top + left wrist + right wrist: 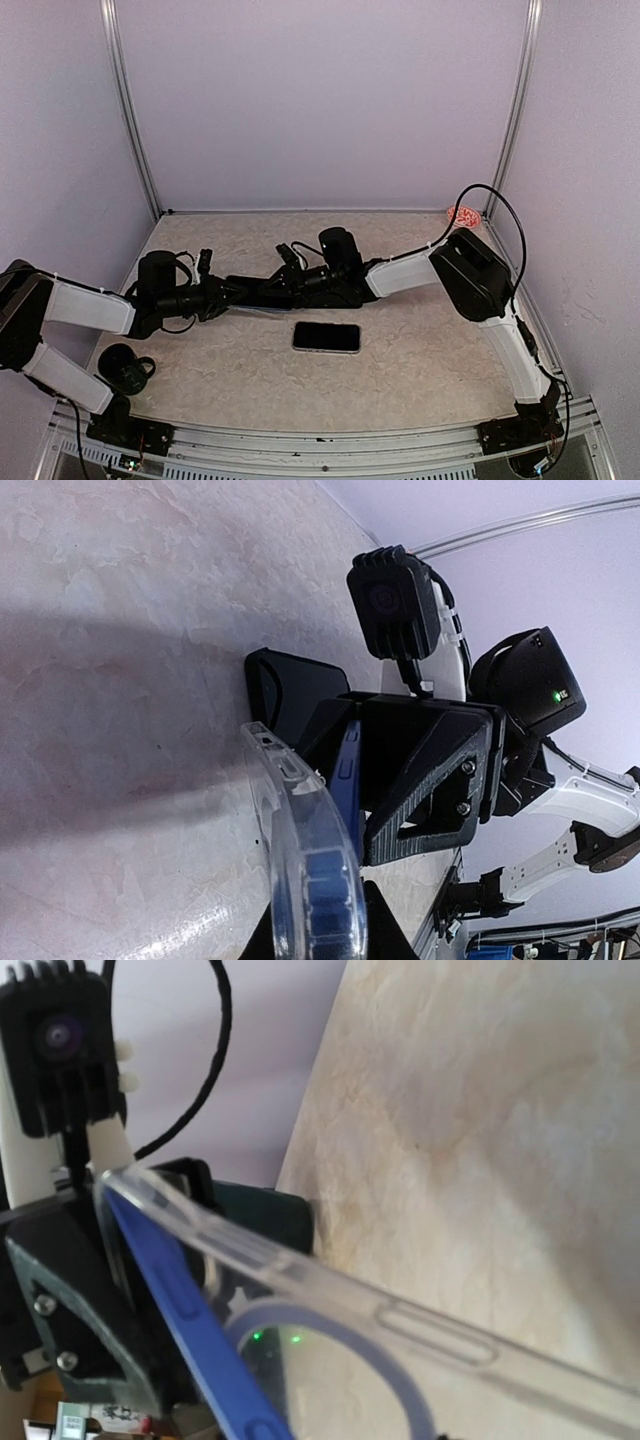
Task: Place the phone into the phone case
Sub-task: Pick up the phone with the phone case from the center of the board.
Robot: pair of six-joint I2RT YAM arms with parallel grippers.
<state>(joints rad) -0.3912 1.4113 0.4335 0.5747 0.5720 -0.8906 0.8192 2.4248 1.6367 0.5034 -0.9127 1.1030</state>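
The dark phone (326,337) lies flat on the table, just in front of the two meeting grippers; the dark slab beyond the case is another object. The phone case (300,860) is clear with a blue rim and stands on edge above the table. My left gripper (320,932) is shut on its near end. My right gripper (365,760) straddles the far end, its black fingers (425,780) a little off the blue rim, open. In the right wrist view the case (330,1280) crosses the frame and my own fingers are hidden.
A black round object (125,365) sits on the table by the left arm's base. A small red item (463,214) lies in the back right corner. Pale walls and metal posts (135,130) close in the marbled table (420,350) on three sides.
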